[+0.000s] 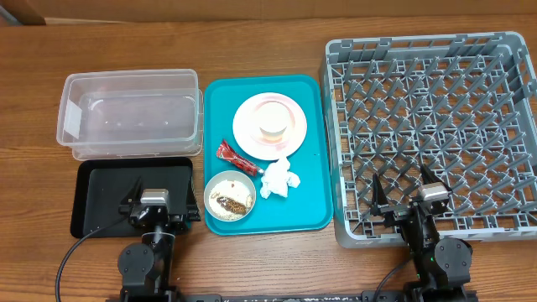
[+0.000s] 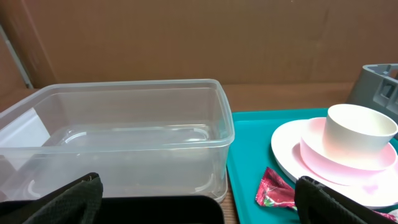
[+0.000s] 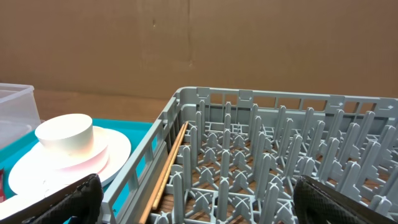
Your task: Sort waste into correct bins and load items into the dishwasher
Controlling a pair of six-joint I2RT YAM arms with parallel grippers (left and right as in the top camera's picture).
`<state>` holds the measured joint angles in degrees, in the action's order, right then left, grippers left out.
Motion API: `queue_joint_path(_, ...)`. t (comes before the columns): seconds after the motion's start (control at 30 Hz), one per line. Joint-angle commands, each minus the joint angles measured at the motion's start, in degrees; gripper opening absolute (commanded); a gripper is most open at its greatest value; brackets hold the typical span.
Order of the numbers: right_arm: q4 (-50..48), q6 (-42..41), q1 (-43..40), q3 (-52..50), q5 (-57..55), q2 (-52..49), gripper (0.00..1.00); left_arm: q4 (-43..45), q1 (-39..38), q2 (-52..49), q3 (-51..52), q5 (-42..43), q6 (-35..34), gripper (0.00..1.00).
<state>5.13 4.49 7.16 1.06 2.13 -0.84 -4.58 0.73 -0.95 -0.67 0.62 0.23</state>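
A pale pink plate point(image 1: 248, 126) sits on the teal serving tray point(image 1: 310, 201), with a pale pink bowl point(image 2: 348, 158) and a small white cup point(image 1: 271, 132) stacked on it. A red wrapper point(image 1: 230, 154), a crumpled white tissue point(image 1: 279, 179) and a white bowl point(image 1: 210, 200) holding rice and brown bits lie in front of it. My left gripper point(image 1: 158, 191) is open and empty over the black tray point(image 1: 101, 201), behind which stands the clear tub point(image 1: 130, 113). My right gripper point(image 1: 403, 191) is open and empty over the near edge of the grey dish rack point(image 1: 436, 126).
Wooden chopsticks point(image 3: 171, 165) lie along the rack's left inner wall. The wrapper point(image 2: 273, 190) shows just inside my left gripper's right finger in the left wrist view. A brown cardboard wall stands behind the table.
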Motion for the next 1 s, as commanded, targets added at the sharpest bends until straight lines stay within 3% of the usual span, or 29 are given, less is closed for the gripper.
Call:
queue_joint_path(0.0,-0.48,0.04,-0.15,-0.59,0.11,0.66,1.0,0.63,-0.37,0.63,0.39,-1.03,1.09,1.0)
queue_joint_path(0.17,-0.48,0.04,-0.15,-0.59,0.11,0.66,1.0,0.81,-0.39,0.63,0.39,0.63,0.33,1.0)
queue_joint_path(0.3,-0.48,0.04,-0.15,-0.59,0.11,0.66,1.0,0.98,-0.39,0.63,-2.03,13.92,-3.28,1.0)
queue_joint_path(0.4,-0.48,0.04,-0.15,-0.59,0.11,0.66,1.0,-3.21,-0.39,0.59,-8.09,13.29,-8.41,1.0)
queue_joint_path(0.57,-0.48,0.04,-0.15,-0.59,0.11,0.66,1.0,-10.36,-0.37,-4.39,-23.04,12.94,-8.41,1.0)
queue_joint_path(0.73,-0.48,0.04,-0.15,-0.59,0.11,0.66,1.0,-26.05,-0.39,-21.59,-45.33,16.92,-8.04,1.0)
queue_joint_path(0.97,-0.48,0.04,-0.15,-0.59,0.11,0.66,1.0,-59.19,-0.39,-54.45,-83.93,23.63,-7.3,1.0)
